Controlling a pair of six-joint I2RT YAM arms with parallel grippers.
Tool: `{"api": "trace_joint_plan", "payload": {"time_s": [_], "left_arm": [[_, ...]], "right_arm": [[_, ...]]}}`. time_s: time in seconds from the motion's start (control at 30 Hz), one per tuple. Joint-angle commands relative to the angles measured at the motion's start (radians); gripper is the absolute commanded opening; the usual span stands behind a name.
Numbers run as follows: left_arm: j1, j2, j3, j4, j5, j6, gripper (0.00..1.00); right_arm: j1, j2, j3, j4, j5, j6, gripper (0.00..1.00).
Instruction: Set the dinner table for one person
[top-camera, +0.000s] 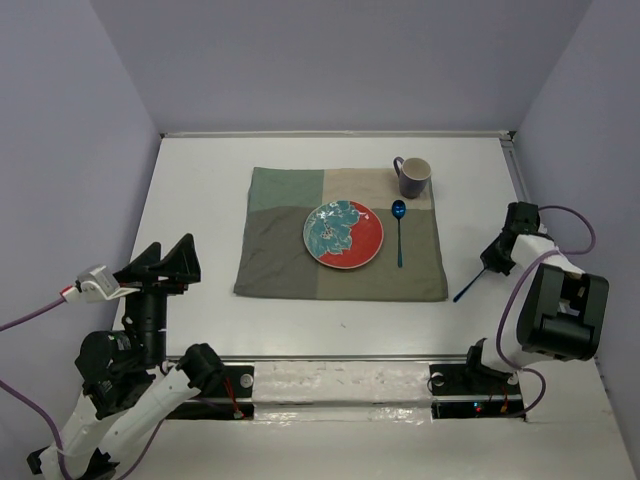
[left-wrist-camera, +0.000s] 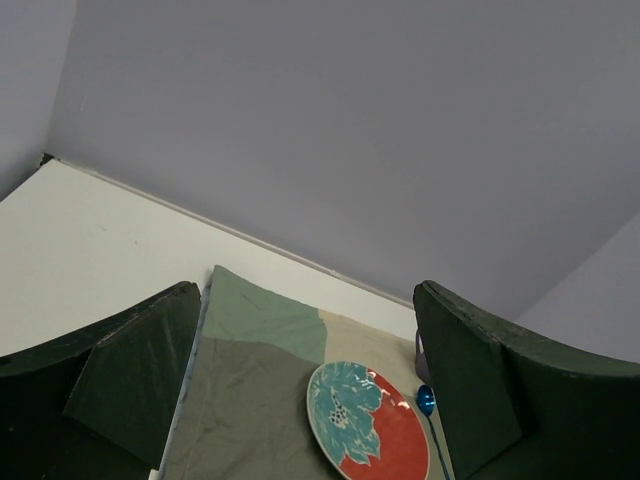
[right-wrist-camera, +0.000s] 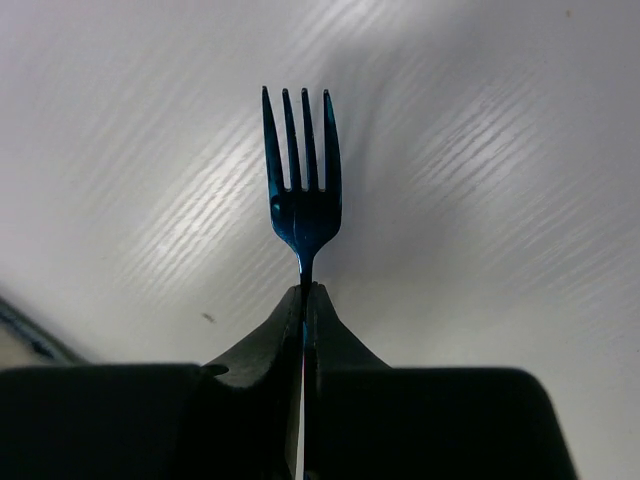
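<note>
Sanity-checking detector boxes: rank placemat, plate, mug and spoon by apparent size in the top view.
By area covered:
1. placemat
2. plate
3. mug
4. spoon, thin, though longer than the mug is wide

The table (top-camera: 190, 190) is plain white, and the walls (top-camera: 330, 60) around it are lavender. The placemat (top-camera: 275, 255) is a patchwork of four muted blocks: sage green, tan, and two of olive grey. The plate (top-camera: 343, 234) is red with a big teal flower (its petals traced in pale lines) and a pale rim. The mug (top-camera: 413, 178) is dark purple outside and pale inside. The spoon (top-camera: 398, 210) and fork (right-wrist-camera: 303, 210) are glossy metallic blue. The left hand (top-camera: 168, 258) and right hand (right-wrist-camera: 304, 300) are dark greenish black.
</note>
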Motion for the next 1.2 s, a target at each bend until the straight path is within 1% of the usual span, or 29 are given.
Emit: {"api": "trace_joint_plan", "payload": {"time_s": [0.0,0.2,0.33,0.53,0.57,0.67,0.7,0.8,0.83,0.9,0.97,1.03,1.07,1.1,1.17], "left_arm": [[-0.004,-0.155,-0.006,0.069,-0.029,0.025,0.99],[-0.004,-0.123,-0.005,0.070,-0.017,0.023,0.99],[-0.002,-0.122,-0.005,0.070,-0.018,0.025,0.99],[-0.002,-0.124,-0.006,0.070,-0.017,0.025,0.99],[-0.002,-0.124,-0.006,0.070,-0.017,0.027,0.99],[-0.002,-0.126,-0.005,0.069,-0.018,0.025,0.99],[-0.004,-0.126,-0.006,0.069,-0.020,0.025,0.99],[-0.002,-0.124,-0.006,0.070,-0.015,0.025,0.99],[-0.002,-0.122,-0.006,0.072,-0.014,0.025,0.99],[-0.002,-0.119,-0.006,0.072,-0.012,0.025,0.99],[-0.002,-0.116,-0.006,0.072,-0.014,0.025,0.99],[-0.002,-0.115,-0.006,0.073,-0.011,0.025,0.99],[-0.002,-0.113,-0.006,0.073,-0.012,0.025,0.99],[-0.002,-0.113,-0.006,0.073,-0.012,0.025,0.99],[-0.002,-0.112,-0.006,0.073,-0.011,0.025,0.99]], "right_arm": [[0.035,-0.101,0.003,0.067,0.040,-0.010,0.00],[0.044,-0.217,0.030,0.017,0.072,-0.030,0.00],[0.065,-0.266,0.061,-0.022,0.077,-0.045,0.00],[0.166,-0.317,0.139,-0.098,0.071,-0.047,0.00],[0.167,-0.322,0.139,-0.106,0.068,-0.042,0.00],[0.237,-0.336,0.191,-0.143,0.056,-0.021,0.00],[0.284,-0.339,0.204,-0.152,0.057,-0.015,0.00],[0.361,-0.343,0.230,-0.180,0.068,0.025,0.00],[0.410,-0.342,0.247,-0.186,0.066,0.036,0.00],[0.459,-0.333,0.264,-0.189,0.069,0.070,0.00],[0.539,-0.322,0.285,-0.190,0.086,0.104,0.00],[0.599,-0.291,0.303,-0.189,0.098,0.124,0.00],[0.660,-0.276,0.326,-0.187,0.115,0.140,0.00],[0.692,-0.258,0.339,-0.186,0.124,0.150,0.00],[0.754,-0.193,0.381,-0.166,0.147,0.173,0.00]]}}
